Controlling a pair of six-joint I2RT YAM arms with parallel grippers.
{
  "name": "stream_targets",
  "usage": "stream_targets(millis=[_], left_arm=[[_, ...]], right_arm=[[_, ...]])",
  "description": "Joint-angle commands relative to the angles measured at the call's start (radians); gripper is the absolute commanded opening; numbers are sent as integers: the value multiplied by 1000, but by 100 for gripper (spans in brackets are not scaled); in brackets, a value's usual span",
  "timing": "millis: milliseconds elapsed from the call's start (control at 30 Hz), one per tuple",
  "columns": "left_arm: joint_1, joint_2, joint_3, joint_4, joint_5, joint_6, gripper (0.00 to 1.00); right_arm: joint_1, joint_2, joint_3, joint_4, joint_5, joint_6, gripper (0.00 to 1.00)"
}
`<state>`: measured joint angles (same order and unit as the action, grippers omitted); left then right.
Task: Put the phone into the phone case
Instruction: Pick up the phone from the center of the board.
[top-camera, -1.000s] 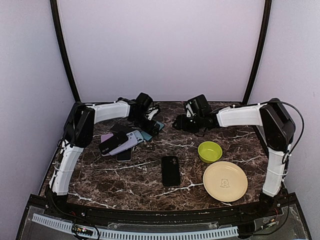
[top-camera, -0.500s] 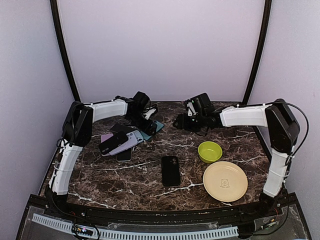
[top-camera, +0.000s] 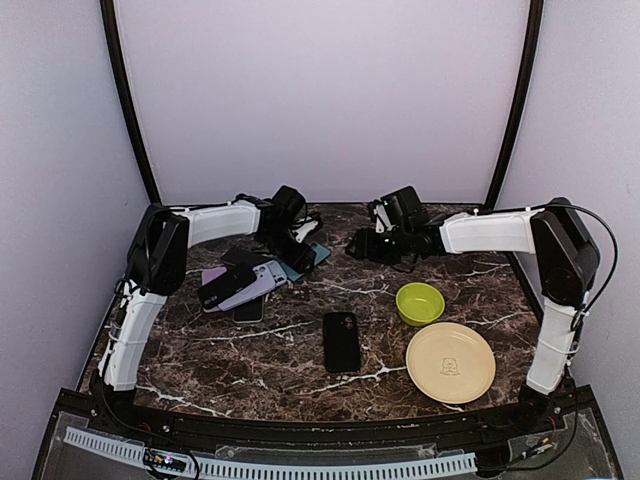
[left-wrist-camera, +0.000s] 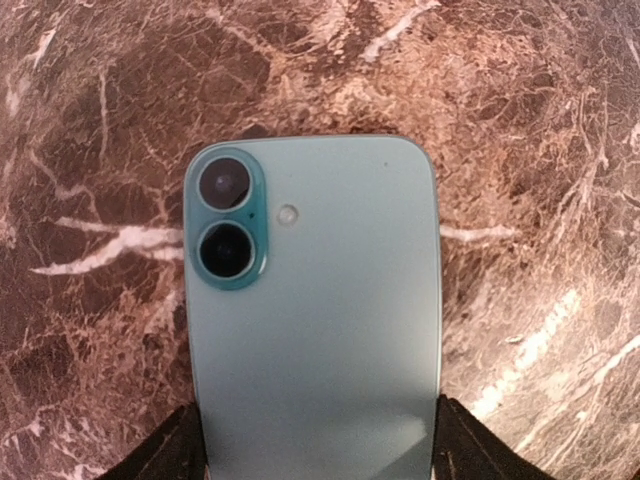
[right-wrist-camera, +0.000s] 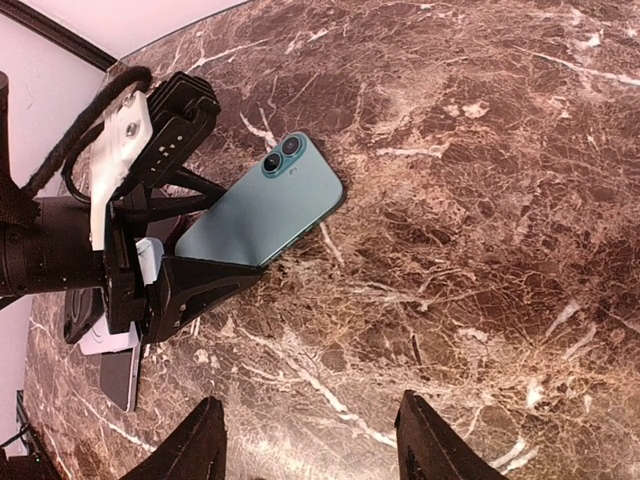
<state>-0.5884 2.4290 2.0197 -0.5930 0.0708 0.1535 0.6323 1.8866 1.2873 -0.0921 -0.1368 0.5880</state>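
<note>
My left pincer straddles the near end of the teal phone, which lies at the back of the table. I can't tell whether I've clenched it yet. With so little of its slick edges between my fingers, I judge it may pivot or slip out on lifting. My right pincer hangs open, empty. The bowl and plate hold nothing.

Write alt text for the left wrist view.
A teal phone lies back up on a brown marble table, twin camera lenses at upper left. The left claw straddles its lower end, black fingers beside both side edges.
</note>
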Motion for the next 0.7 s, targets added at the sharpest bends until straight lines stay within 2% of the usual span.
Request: stream_targets(millis=[0,233,300,367,500,667], left_arm=[[-17,36,-46,-105,13,18,69],[-21,-58,-95,-17,10,0,59],[-24,-120,-154,63,-6,-8,58],[-26,-204,-246,229,-16,-19,58],[-27,-392,-481,474,19,-45,58],[-28,-527,-635,665,58,-69,56]], right_arm=[[2,-33,-10,0,9,-17,59],[1,-61,-17,-1,7,-48,60],[1,-83,-28,7,5,-71,60],[1,-110,-50,31,-5,-93,60],[1,-186,-118,124,-53,-146,61],[0,-291,-202,232,-126,-201,63]])
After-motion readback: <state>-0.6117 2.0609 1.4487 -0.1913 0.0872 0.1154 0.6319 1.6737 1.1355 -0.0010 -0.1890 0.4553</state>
